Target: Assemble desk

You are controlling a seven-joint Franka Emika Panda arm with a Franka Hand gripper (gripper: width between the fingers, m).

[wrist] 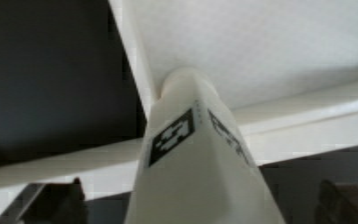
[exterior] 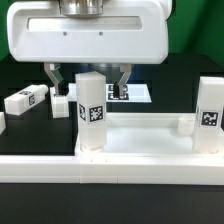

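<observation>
The white desk top point(exterior: 140, 160) lies flat at the front, rim up. One white leg point(exterior: 92, 112) with a tag stands upright at its corner on the exterior view's left. A second tagged leg point(exterior: 210, 115) stands at the corner on the right. My gripper point(exterior: 88, 88) hangs over the left leg, its fingers point(exterior: 56, 80) on either side of the leg's top. In the wrist view the leg point(wrist: 194, 150) runs between my gripper's point(wrist: 197, 205) dark fingers point(wrist: 51, 203) with a gap on each side. The jaws are open and hold nothing. The desk top point(wrist: 265, 50) shows beyond the leg.
A loose white leg point(exterior: 25, 100) lies on the black table at the exterior view's left, with a small white piece point(exterior: 62, 105) next to it. The marker board point(exterior: 138, 93) lies behind the gripper.
</observation>
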